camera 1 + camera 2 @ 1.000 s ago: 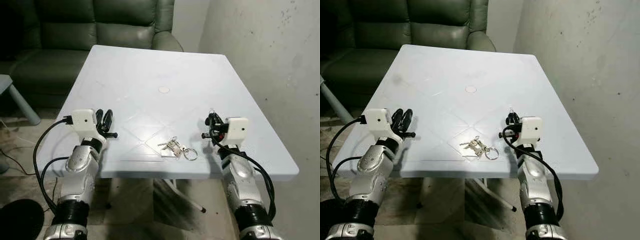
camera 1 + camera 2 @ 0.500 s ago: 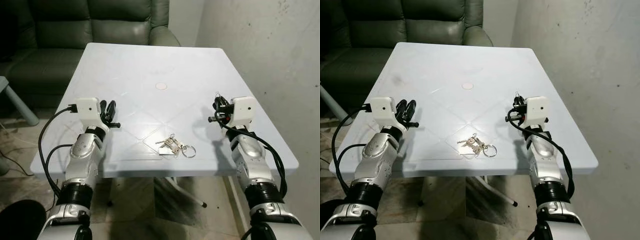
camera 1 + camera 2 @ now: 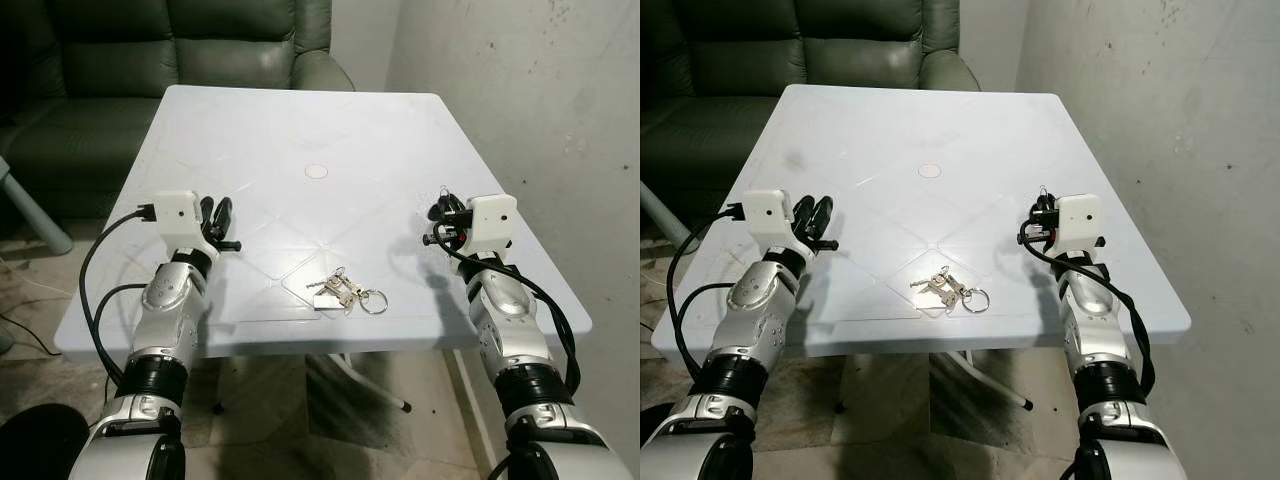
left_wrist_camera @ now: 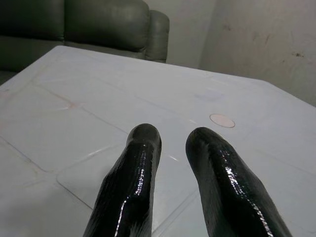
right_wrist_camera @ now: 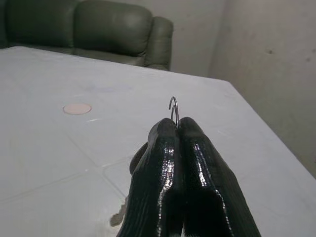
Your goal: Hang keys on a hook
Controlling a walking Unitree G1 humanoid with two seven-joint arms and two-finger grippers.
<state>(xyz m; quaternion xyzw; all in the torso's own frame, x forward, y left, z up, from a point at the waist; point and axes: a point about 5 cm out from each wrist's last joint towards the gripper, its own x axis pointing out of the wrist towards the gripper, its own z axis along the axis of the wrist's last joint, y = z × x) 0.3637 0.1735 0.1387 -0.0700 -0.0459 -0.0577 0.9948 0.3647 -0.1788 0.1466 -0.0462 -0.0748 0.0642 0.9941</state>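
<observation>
right end effector pinching hook; keys on table.

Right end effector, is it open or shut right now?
Shut. In the right wrist view, the right end effector's two black fingers press together on a thin wire hook that sticks out past their tips.

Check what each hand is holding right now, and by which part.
The right hand is shut on a thin metal hook, pinched by its lower shank, curved tip poking out. The left hand is open and holds nothing. The keys lie on the table.
</observation>
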